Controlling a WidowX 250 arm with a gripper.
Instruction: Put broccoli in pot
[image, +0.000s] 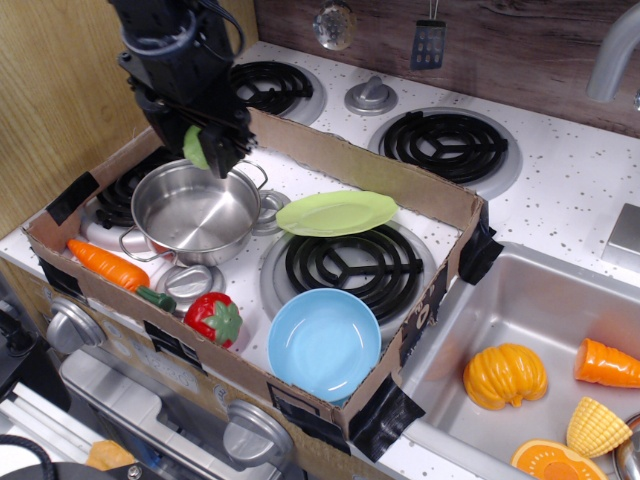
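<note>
One black robot arm is seen from above at a toy stove ringed by a low cardboard wall (345, 160), and its gripper (207, 150) is closed on the pale-green broccoli (196, 147), which is held in the air just above the far rim of the pot (195, 212). Inside the wall, the shiny pot is set at the left over a burner, with a carrot (107, 266) and a strawberry (214, 319) in front of it, a green plate (337, 213) to its right and a blue bowl (323, 344) near the front edge
</note>
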